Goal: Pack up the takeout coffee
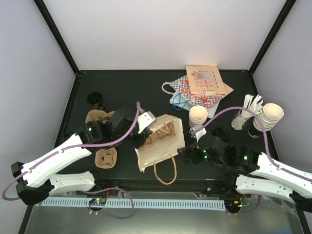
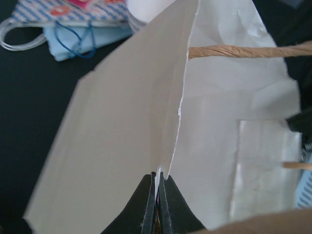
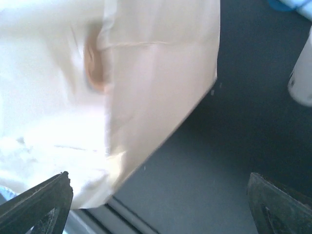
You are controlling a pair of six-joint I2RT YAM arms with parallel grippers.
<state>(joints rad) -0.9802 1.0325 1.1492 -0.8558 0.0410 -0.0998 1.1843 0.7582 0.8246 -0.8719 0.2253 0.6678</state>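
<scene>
The takeout coffee (image 1: 96, 100), as best I can make out, is the small cup with the black lid standing near the far left of the table (image 1: 146, 83). It is well apart from the tan paper bag (image 1: 161, 146) and nothing is touching it. It shows small and dark from above, so I would not swear to it.

The bag sits in the middle with its mouth gaping upward. The left gripper (image 2: 157, 185) is clenched tight on the thin edge of the bag's rim, holding it open. The right gripper (image 3: 158, 178) hangs just beside the bag's right wall with its fingers spread wide, grasping nothing.

What worries me is that pinch. If the arm pulls, the paper rim could tear or slip out and the mouth would fold shut. The cup is behind the left arm, so the free right arm would have to reach across the bag and could knock it over.

Room is tight on the right, where a stack of lidless cups (image 1: 198, 116) stands near the right arm and loose black lids (image 1: 222, 132) lie close by. On the left, two brown cup carriers (image 1: 106, 157) flank the arm. The open dark tabletop behind the bag looks like the freest path.
</scene>
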